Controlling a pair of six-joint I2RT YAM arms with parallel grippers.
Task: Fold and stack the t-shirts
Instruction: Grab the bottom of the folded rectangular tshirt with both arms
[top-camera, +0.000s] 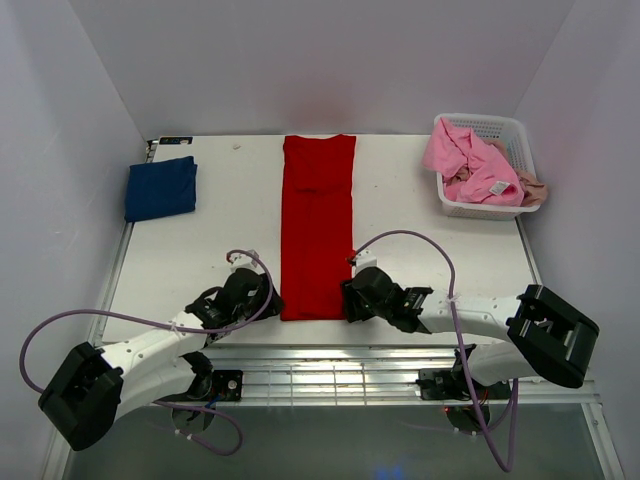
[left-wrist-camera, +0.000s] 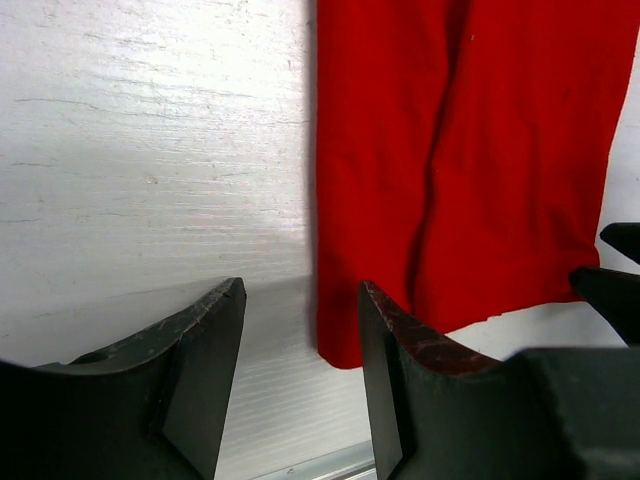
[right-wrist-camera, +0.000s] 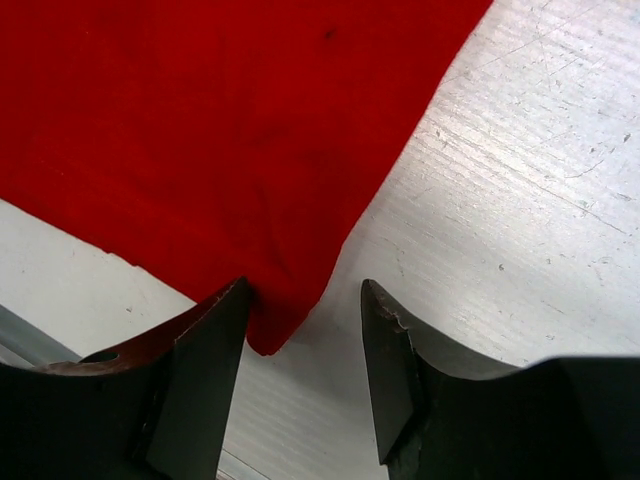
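**Top view.** Nearest the lens, the left arm (top-camera: 140, 355) and right arm (top-camera: 480, 315) reach forward from the near edge of the table (top-camera: 220, 250). The left gripper (top-camera: 272, 300) and right gripper (top-camera: 352, 300) flank the near hem of the red t-shirt (top-camera: 318, 230). The shirt lies as a long strip running straight ahead between them. The navy t-shirt (top-camera: 160, 187), already folded, rests well ahead of the left gripper and out to its left. The basket (top-camera: 510, 125) with the pink t-shirt (top-camera: 465, 160) and a beige one (top-camera: 535, 190) stands far ahead of the right gripper, to its right.

**Left wrist view.** The fingers (left-wrist-camera: 200, 370) stand spread and pinch nothing. The hem corner lies just ahead, close to the inner finger, and bare table shows in the gap.

**Right wrist view.** These jaws are likewise spread and empty. The other hem corner sits just ahead of the gap, beside the inner finger (right-wrist-camera: 200, 370) (whether it touches cannot be told).

**Risk.** Each corner sits off-centre in its gap, so closing from here may catch only a top layer or miss the cloth. An uneven lift would then skew the fold. The rail (top-camera: 400, 355) lies just behind both grippers, and a low fingertip could scrape or snag there.

**Room.** Bare table opens outward of each gripper, and the path forward along the strip is free.
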